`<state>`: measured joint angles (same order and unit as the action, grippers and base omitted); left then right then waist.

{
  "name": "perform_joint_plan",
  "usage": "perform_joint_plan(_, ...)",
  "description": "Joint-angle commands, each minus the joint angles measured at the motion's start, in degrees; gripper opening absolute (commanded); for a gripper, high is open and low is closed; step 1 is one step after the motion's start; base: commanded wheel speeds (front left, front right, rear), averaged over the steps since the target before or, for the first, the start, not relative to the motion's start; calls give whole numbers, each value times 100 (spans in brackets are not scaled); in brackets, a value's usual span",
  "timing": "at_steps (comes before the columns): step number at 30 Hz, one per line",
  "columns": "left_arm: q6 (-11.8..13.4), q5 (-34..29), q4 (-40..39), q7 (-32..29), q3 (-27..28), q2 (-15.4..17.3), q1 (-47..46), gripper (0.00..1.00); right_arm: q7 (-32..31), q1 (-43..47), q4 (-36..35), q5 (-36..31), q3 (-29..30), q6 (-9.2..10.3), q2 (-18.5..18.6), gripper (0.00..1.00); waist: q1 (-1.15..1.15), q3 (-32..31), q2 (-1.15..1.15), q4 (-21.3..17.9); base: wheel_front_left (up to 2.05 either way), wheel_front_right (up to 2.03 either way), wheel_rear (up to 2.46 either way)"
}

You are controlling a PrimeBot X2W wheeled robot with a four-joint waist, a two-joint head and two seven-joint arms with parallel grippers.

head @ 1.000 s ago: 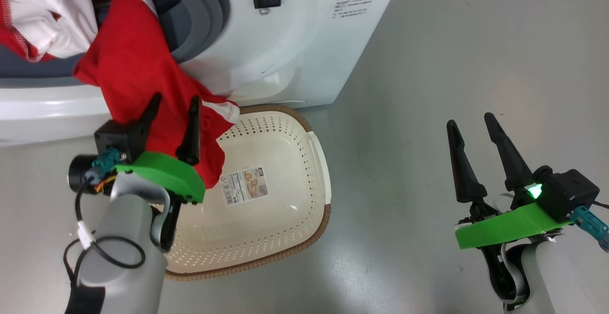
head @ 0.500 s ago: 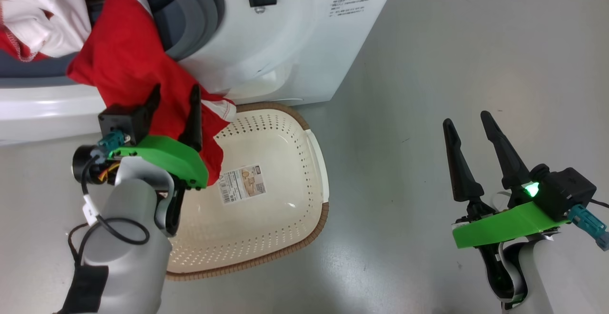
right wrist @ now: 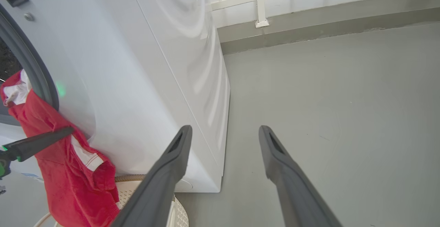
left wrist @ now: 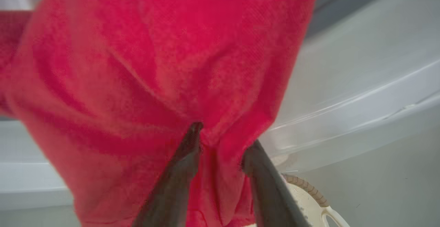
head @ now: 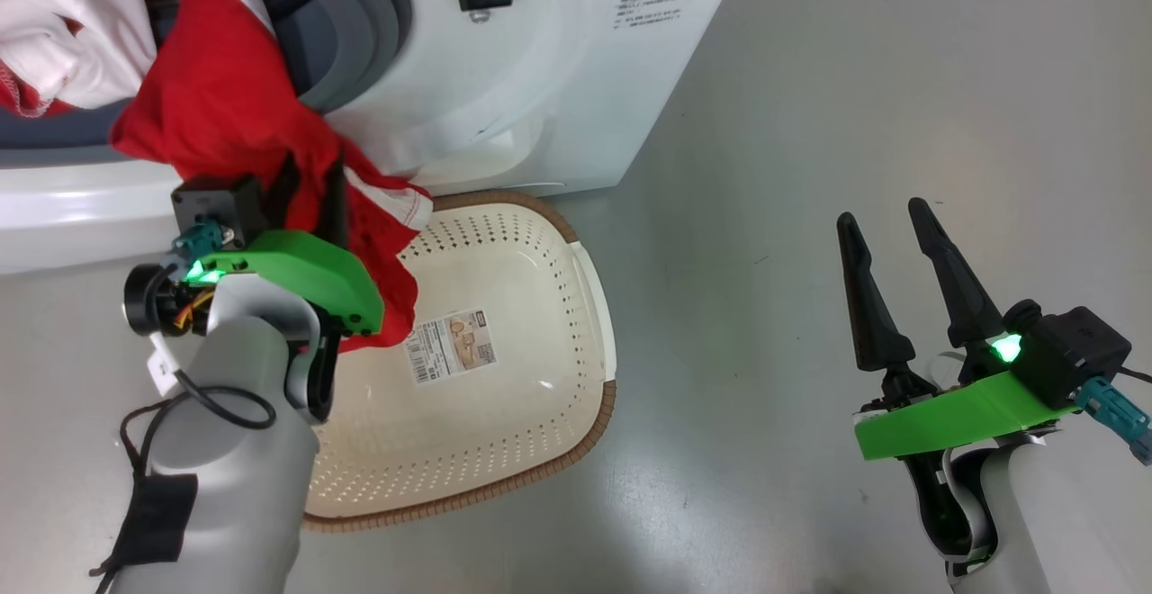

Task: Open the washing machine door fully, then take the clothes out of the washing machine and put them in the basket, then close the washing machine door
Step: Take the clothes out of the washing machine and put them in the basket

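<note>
The washing machine (head: 540, 81) stands with its round opening uncovered. The clothes (head: 225, 117), red with white trim, spill from the opening over its grey ring and hang down above the basket (head: 504, 270). My left gripper (head: 313, 171) is in that hanging red cloth. In the left wrist view its fingers pinch a bunched fold of the clothes (left wrist: 154, 65) between their tips at the left gripper (left wrist: 223, 136). My right gripper (head: 880, 212) stands open over bare floor to the right. A white curved band (head: 63, 207) at the left may be the door's inner side; I cannot tell.
The cream basket sits on the grey floor against the machine's front, and its brown rim (right wrist: 130, 177) shows in the right wrist view. Open floor (head: 810, 81) stretches to the right of the machine. A wall with a white frame (right wrist: 261, 0) stands behind.
My left gripper has pushed up into the hanging red cloth and its fingers have drawn together on a fold. The right arm has held still. The head camera has shifted slightly.
</note>
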<state>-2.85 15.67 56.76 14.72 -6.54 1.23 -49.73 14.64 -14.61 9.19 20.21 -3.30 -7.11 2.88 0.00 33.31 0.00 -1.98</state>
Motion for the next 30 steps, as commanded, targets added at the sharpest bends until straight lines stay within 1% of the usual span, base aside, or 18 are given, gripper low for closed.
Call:
perform_joint_plan(1,39,-41,-53,28,149,166,-73,24,36,15,-138,33,-139,-37,-1,100,0,-6,0,1,0,0,0)
perform_joint_plan(2,32,-55,-38,28,163,166,-80,9,36,19,-140,36,-134,-37,-1,100,0,-6,0,2,0,0,0)
perform_joint_plan(3,24,-65,-18,28,178,166,-84,0,36,21,-141,38,-129,-37,-1,100,0,-9,0,5,0,0,0)
perform_joint_plan(14,-123,-81,120,28,261,166,151,0,36,18,-130,31,-108,-37,-1,100,0,-60,0,74,0,0,0)
perform_joint_plan(30,-304,-152,656,28,288,168,776,0,36,73,-124,-19,-61,-37,-1,100,0,-121,0,164,0,0,0)
